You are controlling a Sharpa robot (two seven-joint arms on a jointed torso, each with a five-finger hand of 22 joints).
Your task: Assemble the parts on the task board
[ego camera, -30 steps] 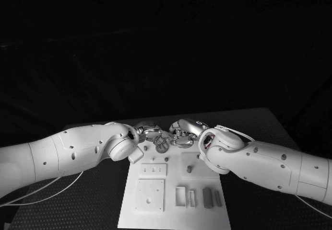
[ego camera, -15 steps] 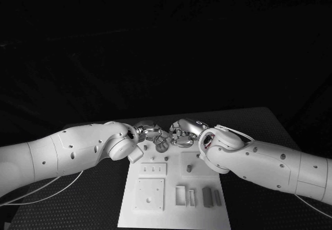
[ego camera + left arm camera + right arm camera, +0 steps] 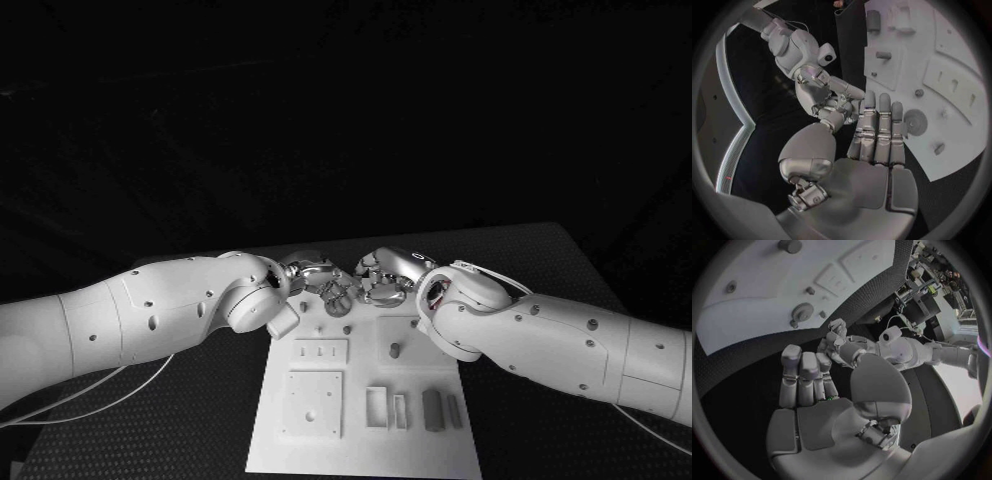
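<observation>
Left hand (image 3: 315, 282) and right hand (image 3: 384, 279) meet fingertip to fingertip above far end of task board (image 3: 368, 440) — whether anything is pinched between them, cannot tell. Left fingers (image 3: 878, 125) lie straight, together; right fingers (image 3: 803, 372) curl inward. Parts (image 3: 431, 408) lie flat in near right section of board, well apart from hands.

The task board (image 3: 317, 440) is white. The table (image 3: 173, 430) is black. Both hands, left hand (image 3: 320, 282) and right hand (image 3: 382, 277), are shiny silver.
</observation>
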